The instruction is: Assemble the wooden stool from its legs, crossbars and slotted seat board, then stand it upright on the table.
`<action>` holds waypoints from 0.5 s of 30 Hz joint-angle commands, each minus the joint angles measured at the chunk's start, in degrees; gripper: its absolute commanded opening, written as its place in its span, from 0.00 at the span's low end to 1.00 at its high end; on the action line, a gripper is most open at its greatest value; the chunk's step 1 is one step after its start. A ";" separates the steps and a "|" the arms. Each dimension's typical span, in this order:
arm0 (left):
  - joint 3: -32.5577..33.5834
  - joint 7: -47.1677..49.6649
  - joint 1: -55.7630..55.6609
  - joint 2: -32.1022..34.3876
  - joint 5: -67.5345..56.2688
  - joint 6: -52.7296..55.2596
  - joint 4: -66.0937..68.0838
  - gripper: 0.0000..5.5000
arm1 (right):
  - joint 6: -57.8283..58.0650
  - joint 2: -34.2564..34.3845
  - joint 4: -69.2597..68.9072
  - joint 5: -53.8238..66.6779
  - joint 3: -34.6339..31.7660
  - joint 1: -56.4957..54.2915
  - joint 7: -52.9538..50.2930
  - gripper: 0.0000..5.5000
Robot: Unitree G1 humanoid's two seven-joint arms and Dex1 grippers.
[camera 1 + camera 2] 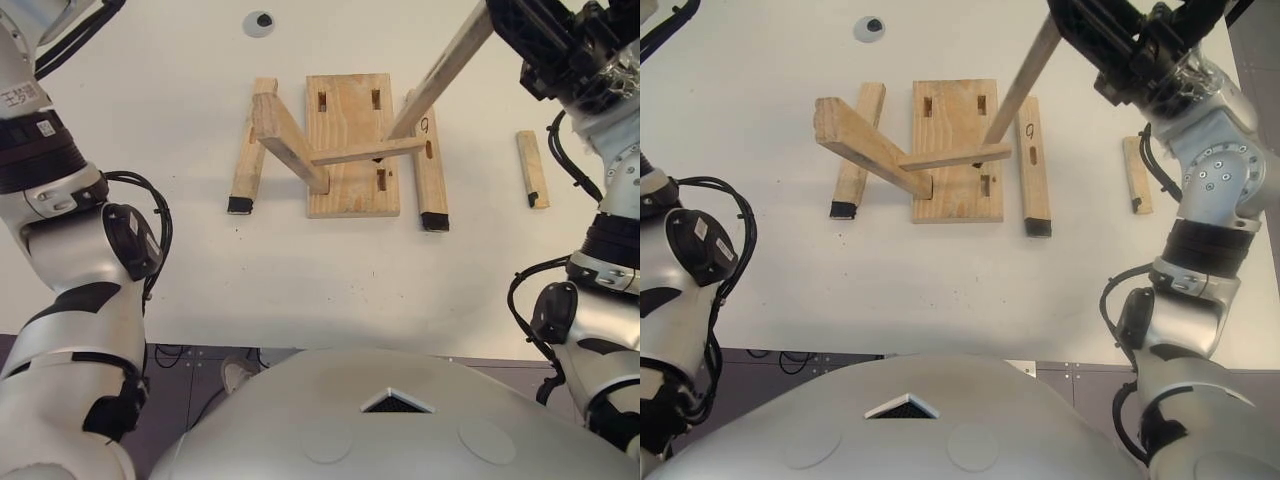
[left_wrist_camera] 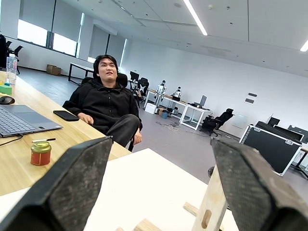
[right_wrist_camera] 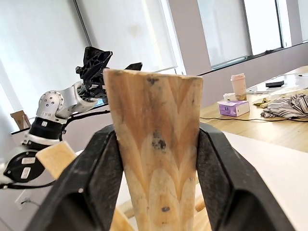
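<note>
The left claw (image 2: 161, 187) is wide apart and holds nothing, so the tilted leg (image 1: 288, 138) standing in the seat board (image 1: 350, 110) has no support. I think the crossbar (image 1: 365, 154) joined to it but not to the raised leg (image 1: 440, 68) may slip out, or the board may slide on the surface (image 1: 150, 60), if the right claw (image 3: 154, 173), clamped on that leg, pushes or twists. The only readable writing on the wooden parts is a hand-made mark like a 9 on the lying leg (image 1: 432, 180) just right of the board.

Right gripper (image 3: 156, 178) tight on wooden leg (image 3: 153, 115); left gripper (image 2: 159, 187) agape, raised
</note>
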 commanded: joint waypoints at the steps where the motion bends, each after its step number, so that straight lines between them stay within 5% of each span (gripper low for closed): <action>1: -0.23 0.16 0.56 0.56 0.45 -0.27 0.26 0.68 | -0.91 -2.50 0.92 -1.96 1.29 -0.19 1.91 0.37; 15: -0.96 -0.98 0.45 0.28 0.78 -0.83 1.77 0.68 | -1.08 -4.85 14.41 -5.18 5.11 -2.96 10.05 0.37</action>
